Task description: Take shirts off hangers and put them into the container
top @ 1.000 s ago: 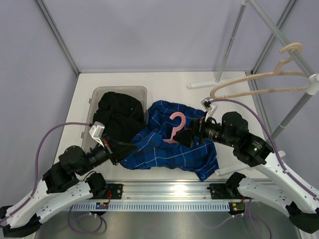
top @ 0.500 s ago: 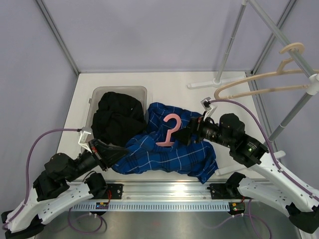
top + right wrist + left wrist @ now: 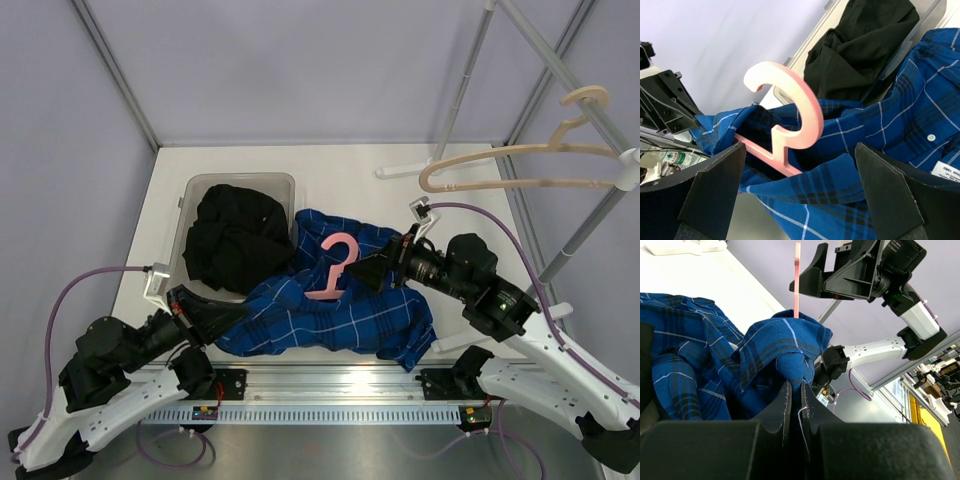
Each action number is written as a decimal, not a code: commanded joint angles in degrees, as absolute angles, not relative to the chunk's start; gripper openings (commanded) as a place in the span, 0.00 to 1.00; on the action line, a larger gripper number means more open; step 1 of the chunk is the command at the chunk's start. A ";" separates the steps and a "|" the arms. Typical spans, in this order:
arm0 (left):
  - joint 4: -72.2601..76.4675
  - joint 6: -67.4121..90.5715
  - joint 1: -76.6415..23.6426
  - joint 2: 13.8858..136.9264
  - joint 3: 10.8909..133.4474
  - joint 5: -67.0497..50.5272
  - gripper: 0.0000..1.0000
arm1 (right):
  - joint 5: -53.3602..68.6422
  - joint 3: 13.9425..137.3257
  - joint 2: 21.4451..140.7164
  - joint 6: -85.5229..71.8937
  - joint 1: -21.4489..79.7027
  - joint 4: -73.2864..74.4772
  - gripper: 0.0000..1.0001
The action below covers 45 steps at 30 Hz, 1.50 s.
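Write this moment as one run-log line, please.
left claw: shut on blue checked shirt | right claw: open by pink hanger | black shirt: in bin | beige hanger: bare on rack

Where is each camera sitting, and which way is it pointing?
Top: above and behind the bases, looking down on the table; left arm and right arm show.
Left wrist: looks along the shut left gripper pinching the blue shirt, toward the right arm.
Right wrist: looks out through the open right gripper at the pink hanger, black shirt behind.
Shared: both wrist views show the pink hanger and blue shirt.
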<state>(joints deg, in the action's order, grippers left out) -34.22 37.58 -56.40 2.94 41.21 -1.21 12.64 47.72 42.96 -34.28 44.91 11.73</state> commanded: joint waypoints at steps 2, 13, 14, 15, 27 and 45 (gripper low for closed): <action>-30.76 38.94 -56.60 0.44 44.64 -4.04 0.00 | 11.51 49.13 43.50 -32.09 45.26 8.97 0.99; -32.96 40.17 -56.60 0.44 47.46 -5.71 0.00 | 14.22 49.57 46.21 -25.84 45.18 3.88 0.98; -33.22 40.08 -56.60 0.35 47.46 -5.71 0.00 | 17.54 49.92 47.19 -25.58 45.18 2.74 0.96; -33.31 40.08 -56.60 0.44 47.55 -5.54 0.00 | 19.14 50.27 48.24 -25.40 45.18 1.07 0.94; -32.61 39.99 -56.60 0.62 46.58 -5.45 0.00 | 33.04 46.94 53.00 -28.30 45.26 -13.79 0.59; -30.50 40.08 -56.60 2.46 47.29 -6.33 0.00 | 36.65 40.61 43.86 -25.93 45.35 -13.53 0.66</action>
<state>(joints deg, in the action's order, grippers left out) -36.40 39.07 -56.40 2.24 45.01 -4.73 34.24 41.67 44.51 -26.74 44.95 -11.31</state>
